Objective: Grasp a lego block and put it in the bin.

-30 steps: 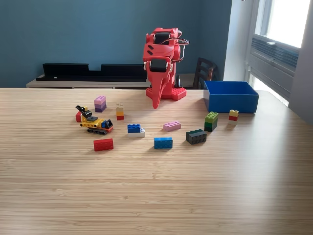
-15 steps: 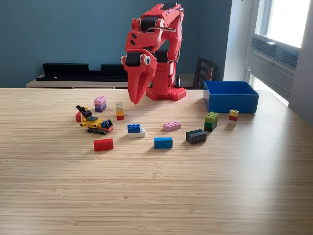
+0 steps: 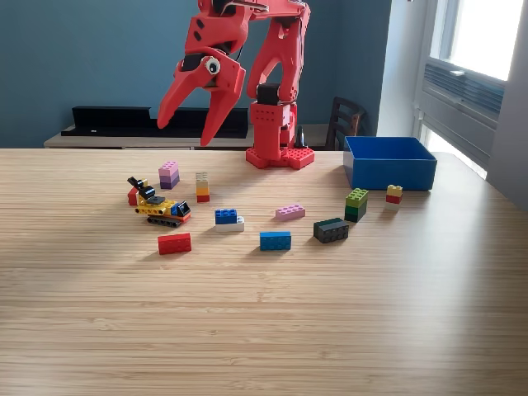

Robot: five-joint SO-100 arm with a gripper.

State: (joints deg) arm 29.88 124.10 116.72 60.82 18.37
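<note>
Red gripper [image 3: 183, 132] hangs above the table [image 3: 264, 330], fingers spread wide, empty. Blue bin [image 3: 389, 162] sits at its four o'clock.

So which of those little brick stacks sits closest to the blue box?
The yellow-on-red stack, just in front of the blue bin at the exterior view's right. The green stack stands farther off; the others lie far left.

Daylight from window [image 3: 483, 33] at right; sharp; soft shadows
</note>
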